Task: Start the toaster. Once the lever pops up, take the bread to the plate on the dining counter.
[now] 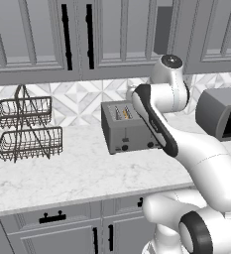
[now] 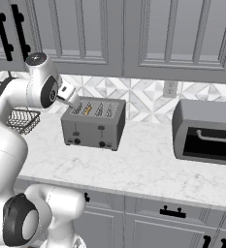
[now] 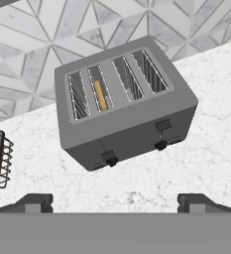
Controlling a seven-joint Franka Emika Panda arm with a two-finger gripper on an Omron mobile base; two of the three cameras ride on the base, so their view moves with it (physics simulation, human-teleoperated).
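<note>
Your gripper (image 3: pixel 115 201) hangs spread wide and empty above the toaster (image 3: pixel 124 101). The bread (image 3: pixel 101 95) sits in its slot and the left lever looks pressed. Carrying the slice to the plate remains.

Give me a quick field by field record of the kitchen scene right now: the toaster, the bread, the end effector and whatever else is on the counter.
toaster: grey four-slot toaster on the marble worktop, levers and knobs on its front
bread: slice standing in the second slot from the left in the hand view, crust edge showing
end effector: open, hovering in front of and above the toaster, holding nothing
left of toaster: two-tier wire basket
right of toaster: dark grey oven-like appliance
</note>
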